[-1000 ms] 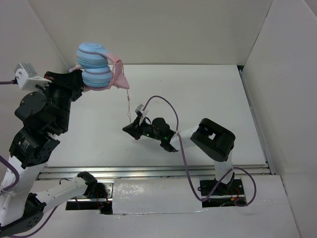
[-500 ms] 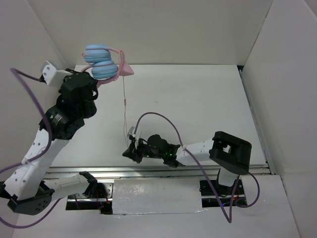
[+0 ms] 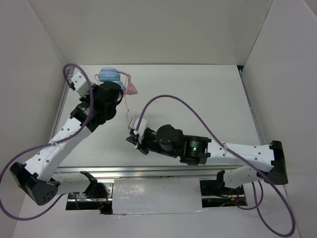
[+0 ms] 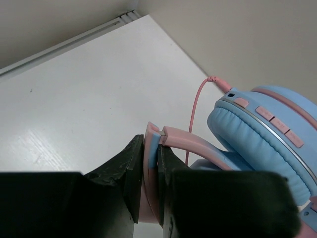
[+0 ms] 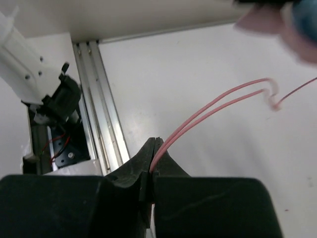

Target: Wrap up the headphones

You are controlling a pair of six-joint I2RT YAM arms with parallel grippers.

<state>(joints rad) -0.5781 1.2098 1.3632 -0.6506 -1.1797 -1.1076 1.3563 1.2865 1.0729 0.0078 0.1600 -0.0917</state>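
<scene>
The headphones (image 3: 112, 77) have light blue ear cups and a pink headband with a pointed tip. They are at the far left of the table. My left gripper (image 3: 117, 93) is shut on the pink headband (image 4: 148, 163), beside the blue ear cup (image 4: 262, 139). The thin pink cable (image 3: 128, 106) runs from the headphones down to my right gripper (image 3: 134, 139), which is shut on a doubled strand of the cable (image 5: 213, 106) at mid table. A blurred bit of the headphones (image 5: 277, 20) shows at the top right of the right wrist view.
White walls enclose the table (image 3: 208, 99) at the back, left and right. A metal rail (image 3: 148, 171) runs along the near edge. Purple arm cables (image 3: 173, 101) loop above the table. The left arm's base (image 5: 59, 106) shows by the rail in the right wrist view.
My left arm has lowered and swung right, bringing the headphones down toward the table. My right arm has stretched out, its gripper staying near mid table on the cable, which now hangs slack.
</scene>
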